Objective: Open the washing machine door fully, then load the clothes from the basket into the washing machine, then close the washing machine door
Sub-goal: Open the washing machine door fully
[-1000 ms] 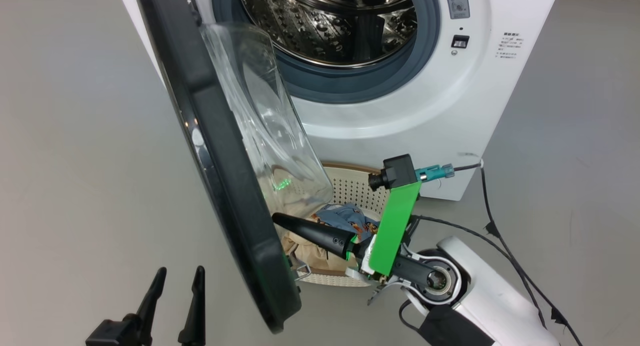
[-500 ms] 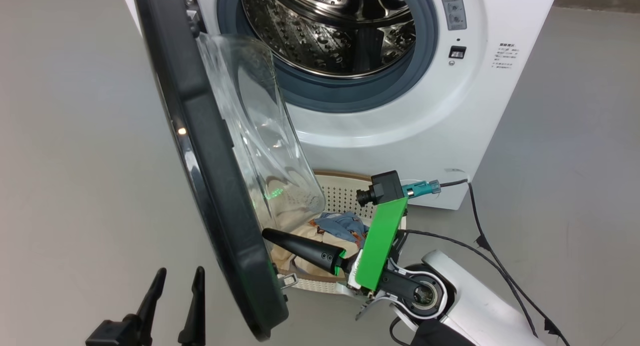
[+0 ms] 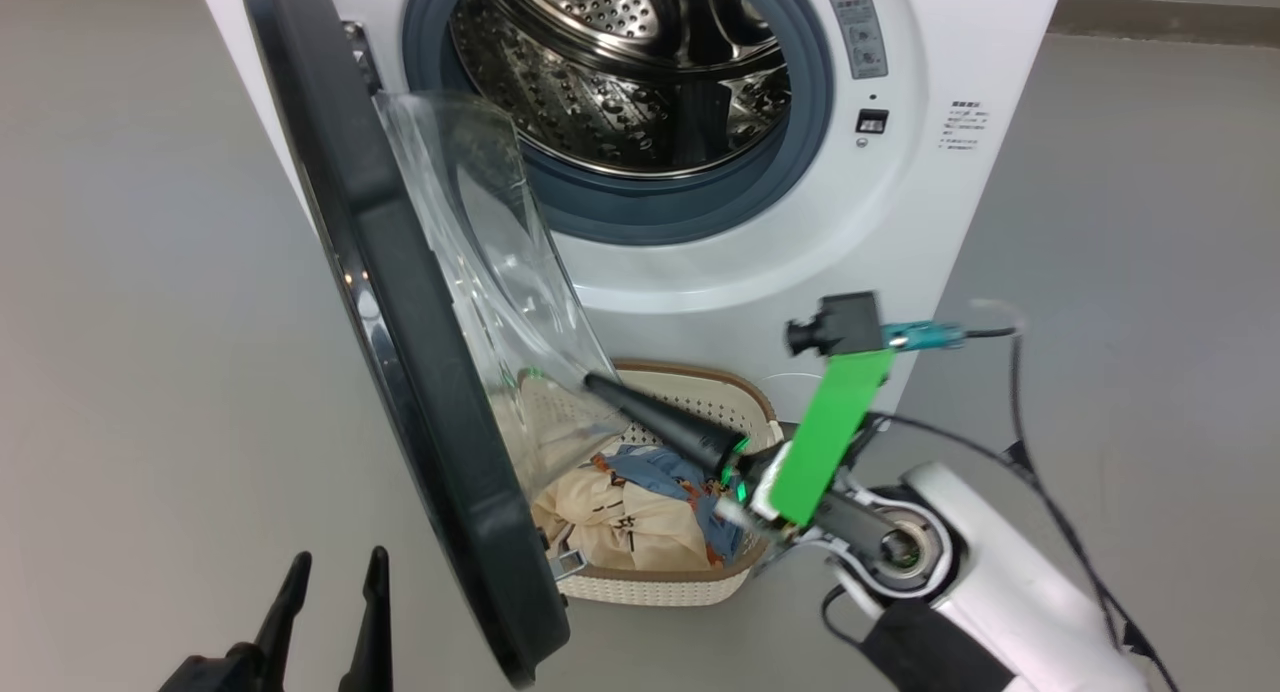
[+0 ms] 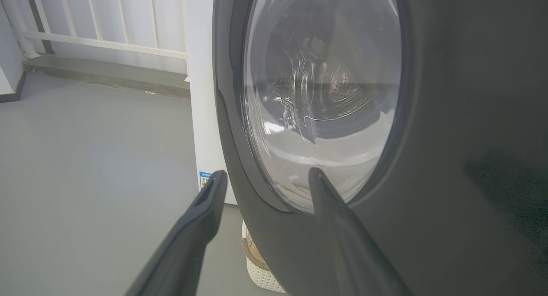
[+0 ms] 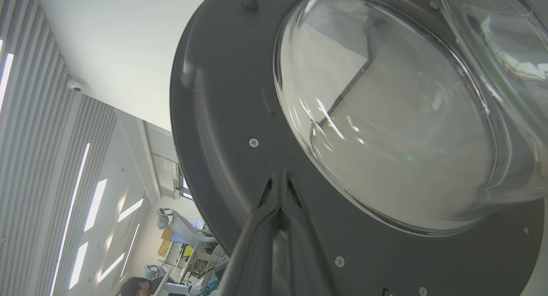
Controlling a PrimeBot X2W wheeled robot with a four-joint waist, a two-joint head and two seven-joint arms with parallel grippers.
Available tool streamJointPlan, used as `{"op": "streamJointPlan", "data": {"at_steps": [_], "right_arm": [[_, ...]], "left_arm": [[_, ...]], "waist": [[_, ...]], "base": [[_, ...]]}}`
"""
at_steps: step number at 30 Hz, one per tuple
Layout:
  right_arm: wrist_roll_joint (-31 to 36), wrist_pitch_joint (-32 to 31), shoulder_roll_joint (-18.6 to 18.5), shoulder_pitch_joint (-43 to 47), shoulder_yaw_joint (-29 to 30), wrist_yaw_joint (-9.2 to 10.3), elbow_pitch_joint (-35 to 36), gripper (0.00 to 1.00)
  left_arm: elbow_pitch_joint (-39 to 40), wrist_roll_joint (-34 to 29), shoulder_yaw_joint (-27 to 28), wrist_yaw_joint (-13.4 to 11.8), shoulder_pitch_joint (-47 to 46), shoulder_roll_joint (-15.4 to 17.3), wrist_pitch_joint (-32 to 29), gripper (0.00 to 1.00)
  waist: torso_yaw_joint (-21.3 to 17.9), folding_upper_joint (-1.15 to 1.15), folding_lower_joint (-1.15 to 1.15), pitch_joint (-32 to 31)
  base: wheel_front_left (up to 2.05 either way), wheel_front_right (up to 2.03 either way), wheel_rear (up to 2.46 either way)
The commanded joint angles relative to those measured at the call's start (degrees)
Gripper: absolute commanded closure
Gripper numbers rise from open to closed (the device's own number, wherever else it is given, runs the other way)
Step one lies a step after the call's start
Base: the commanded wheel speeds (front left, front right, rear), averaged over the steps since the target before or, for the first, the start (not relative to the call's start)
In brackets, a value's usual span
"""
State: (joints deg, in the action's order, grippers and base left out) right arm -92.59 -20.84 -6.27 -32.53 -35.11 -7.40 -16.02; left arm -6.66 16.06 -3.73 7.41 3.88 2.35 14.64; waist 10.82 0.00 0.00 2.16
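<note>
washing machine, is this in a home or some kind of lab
Most likely a lab or test hall: the washing machine stands on an open grey floor, and the right wrist view shows a dome camera, long strip lights and a person beside equipment.

The washing machine door (image 3: 420,372) hides one end of the basket (image 3: 680,587). The washing machine (image 3: 900,222) is cut off above, its printed label (image 3: 965,132) unreadable.

— What's the left wrist camera giving you?
— My left gripper (image 4: 266,178), fingers spread wide, close before the washing machine door (image 4: 449,116). I can't tell if one fingertip touches its black rim.
— And past it?
— The white side of the washing machine (image 4: 201,95) with a blue label (image 4: 204,179), and a corner of the basket (image 4: 262,279) under the door, on grey floor (image 4: 85,180).
</note>
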Motion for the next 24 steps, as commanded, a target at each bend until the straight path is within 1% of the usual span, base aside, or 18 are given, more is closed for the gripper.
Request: {"op": "streamJointPlan", "data": {"at_steps": [1,2,5,6,7,8,11,13,16,18,19,22,24], "right_arm": [[1.2,1.1,0.5,1.0,0.4,-0.09,2.5,1.0],[1.7,1.6,0.0,1.3,0.9,-0.09,3.2,0.96],[4.8,4.3,-2.1,1.9,1.2,-0.09,5.7,0.47],[5.6,5.4,-2.9,2.2,1.2,-0.09,6.5,0.25],[6.8,6.8,-3.8,2.4,1.1,-0.09,7.3,0.09],[8.5,8.5,-5.0,2.5,0.7,-0.09,8.0,0.0],[14.0,16.2,-8.7,3.0,-1.0,-0.09,9.0,0.0],[18.3,22.7,-11.6,3.2,-2.6,-0.09,8.4,0.0],[21.9,31.4,-15.4,4.0,-4.9,-0.09,6.5,0.0],[23.4,34.2,-17.4,4.4,-6.1,-0.09,5.2,0.0],[23.4,34.2,-17.4,4.4,-6.1,-0.09,5.2,0.0],[25.8,35.7,-19.9,5.3,-5.5,-0.09,4.2,0.0],[28.0,35.8,-20.3,6.5,-1.7,-0.09,4.5,0.0]], "left_arm": [[1.2,0.1,2.1,0.1,-0.5,0.5,0.4,0.0],[1.3,0.1,2.2,0.1,-0.4,0.5,0.4,0.0],[1.4,0.1,2.6,0.1,-0.3,0.5,0.4,0.0],[1.4,0.1,2.7,0.1,-0.2,0.5,0.4,0.0],[1.5,0.1,2.7,0.1,-0.2,0.5,0.4,0.0],[1.5,0.1,2.8,0.1,-0.1,0.5,0.4,0.0],[1.5,0.0,3.0,0.1,0.0,0.5,0.4,0.0],[1.6,-0.1,3.1,0.1,0.2,0.5,0.4,0.0],[1.7,-0.1,3.4,0.1,0.4,0.5,0.4,0.0],[1.8,-0.2,3.6,0.1,0.6,0.5,0.4,0.0],[1.8,-0.2,3.6,0.1,0.6,0.5,0.4,0.0],[1.9,-0.3,3.8,0.1,0.7,0.5,0.4,0.0],[2.0,-0.3,4.0,0.1,0.8,0.5,0.4,0.0]], "waist": [[-0.4,0.0,0.0,-0.2],[-0.6,0.0,0.0,-0.3],[-1.1,0.0,0.0,-0.4],[-1.3,0.0,0.0,-0.4],[-1.4,0.0,0.0,-0.4],[-1.6,0.0,0.0,-0.5],[-2.0,0.0,0.0,-0.7],[-2.2,0.0,0.0,-0.9],[-2.7,0.0,0.0,-1.1],[-3.2,0.0,0.0,-1.2],[-3.2,0.0,0.0,-1.2],[-3.8,0.0,0.0,-1.2],[-4.2,0.0,0.0,-1.2]], "base": [[0.0,0.0,0.0],[0.0,0.0,0.0],[0.0,0.0,0.0],[0.0,0.0,0.0],[0.0,0.0,0.0],[0.0,0.0,0.0],[0.0,0.0,0.0],[0.0,0.0,0.0],[0.0,0.0,0.0],[0.0,0.0,0.0],[0.0,0.0,0.0],[0.0,0.0,0.0],[0.0,0.0,0.0]]}}
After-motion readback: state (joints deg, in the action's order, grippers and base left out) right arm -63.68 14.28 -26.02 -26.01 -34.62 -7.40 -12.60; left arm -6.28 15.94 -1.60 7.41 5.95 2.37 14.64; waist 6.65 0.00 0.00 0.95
